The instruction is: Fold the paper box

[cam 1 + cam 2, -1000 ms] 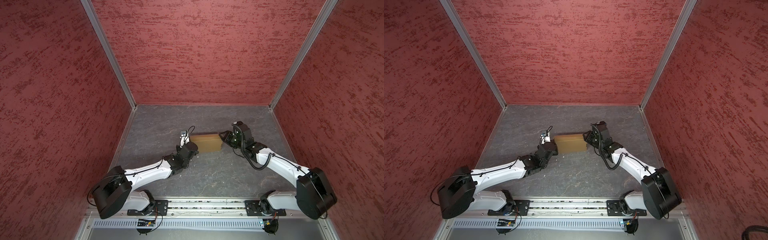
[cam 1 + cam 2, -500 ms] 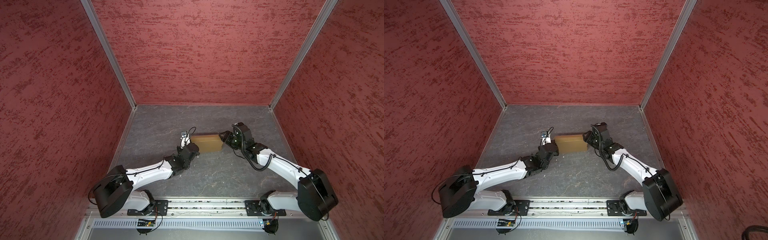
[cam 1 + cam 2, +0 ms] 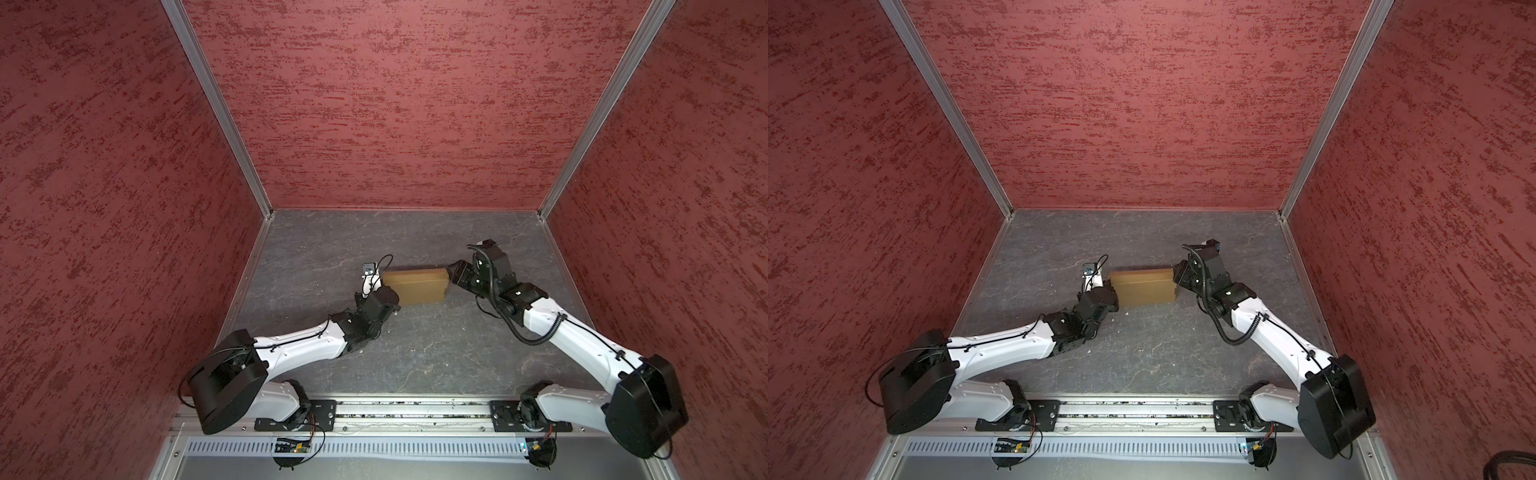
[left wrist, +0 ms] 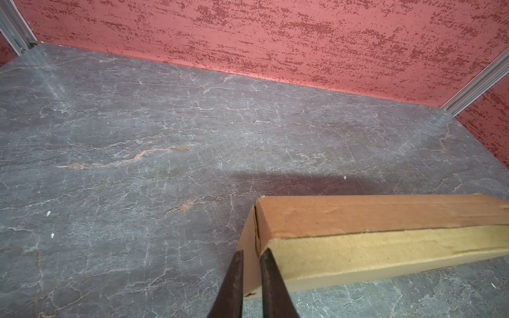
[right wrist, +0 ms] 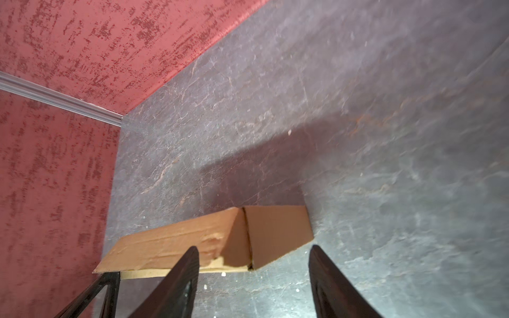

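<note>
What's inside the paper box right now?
Can't see in. The paper box stands nearly shut on the table; only its outer top, front and end panels show. Any contents are hidden by the cardboard.

Tan paper box (image 3: 415, 286), nearly closed, standing up

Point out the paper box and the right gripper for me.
paper box (image 3: 415, 286): in a top view, middle of its lid.
right gripper (image 5: 254, 247): right wrist view, midway between its open fingers.
</note>
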`<state>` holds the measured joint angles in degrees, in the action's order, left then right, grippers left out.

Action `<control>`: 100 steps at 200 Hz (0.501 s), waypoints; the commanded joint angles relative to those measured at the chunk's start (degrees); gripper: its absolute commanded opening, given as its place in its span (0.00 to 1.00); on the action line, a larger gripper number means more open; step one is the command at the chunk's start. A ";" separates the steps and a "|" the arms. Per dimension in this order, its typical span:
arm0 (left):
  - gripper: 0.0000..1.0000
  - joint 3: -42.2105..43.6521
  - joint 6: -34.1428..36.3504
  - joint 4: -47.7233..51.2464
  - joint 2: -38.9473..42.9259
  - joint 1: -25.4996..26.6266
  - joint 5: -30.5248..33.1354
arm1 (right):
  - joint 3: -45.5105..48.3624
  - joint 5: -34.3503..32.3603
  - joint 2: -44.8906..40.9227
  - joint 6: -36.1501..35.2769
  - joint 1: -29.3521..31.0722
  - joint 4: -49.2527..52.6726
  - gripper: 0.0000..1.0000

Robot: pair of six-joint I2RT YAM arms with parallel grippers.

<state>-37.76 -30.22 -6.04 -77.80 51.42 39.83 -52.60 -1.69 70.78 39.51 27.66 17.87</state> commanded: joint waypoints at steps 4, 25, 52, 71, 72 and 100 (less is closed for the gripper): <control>0.15 3.04 0.16 12.54 -3.94 0.70 -6.37 | -7.62 -2.53 -2.16 -17.21 0.29 7.80 0.66; 0.15 3.20 0.07 12.51 -3.81 0.71 -6.35 | -11.19 -0.14 -2.28 -29.99 0.52 12.10 0.65; 0.14 3.21 0.25 12.48 -3.93 0.67 -6.17 | -9.11 -0.38 -4.74 -43.14 2.76 12.27 0.67; 0.14 3.00 0.42 12.49 -4.15 0.67 -6.35 | -6.72 -2.47 -6.03 -50.49 5.33 11.15 0.69; 0.14 2.98 0.42 12.48 -4.22 0.69 -6.44 | -6.64 -2.59 -6.11 -50.85 5.49 11.06 0.69; 0.14 3.05 0.42 12.59 -4.19 0.70 -6.34 | -1.21 -8.84 -7.50 -60.74 10.67 6.74 0.73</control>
<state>-37.98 -30.20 -6.15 -78.13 51.44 39.94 -57.41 -4.40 64.27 -7.51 35.00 26.35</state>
